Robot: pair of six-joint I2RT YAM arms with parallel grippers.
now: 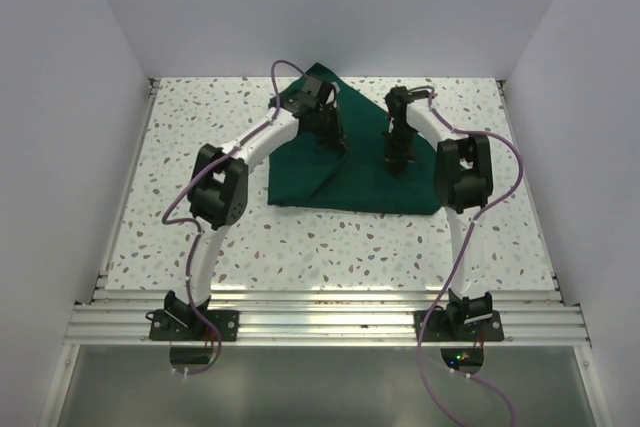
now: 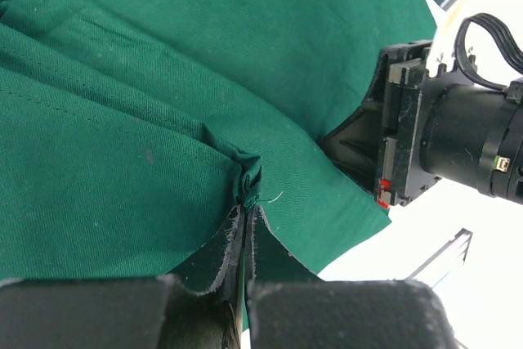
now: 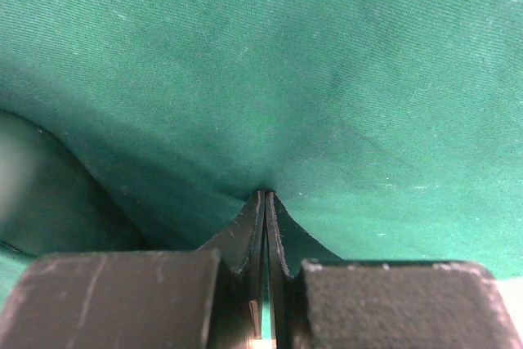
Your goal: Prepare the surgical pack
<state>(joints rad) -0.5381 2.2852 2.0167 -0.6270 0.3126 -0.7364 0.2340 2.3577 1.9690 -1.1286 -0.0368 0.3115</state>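
Note:
The surgical pack shows as a dark green cloth (image 1: 300, 175) lying partly folded on the speckled table, with one corner raised toward the back. My left gripper (image 1: 334, 140) stands over its middle. In the left wrist view this left gripper (image 2: 248, 202) is shut on a small bunched fold of the cloth (image 2: 163, 120). My right gripper (image 1: 397, 163) is to the right on the same sheet. In the right wrist view the right gripper (image 3: 265, 195) is shut, with a thin pinch of cloth (image 3: 327, 79) between its tips. What lies under the cloth is hidden.
The speckled table (image 1: 180, 147) is boxed in by white walls on three sides. An aluminium rail (image 1: 320, 322) with both arm bases runs along the near edge. The right arm's black wrist (image 2: 441, 136) shows close beside the left gripper.

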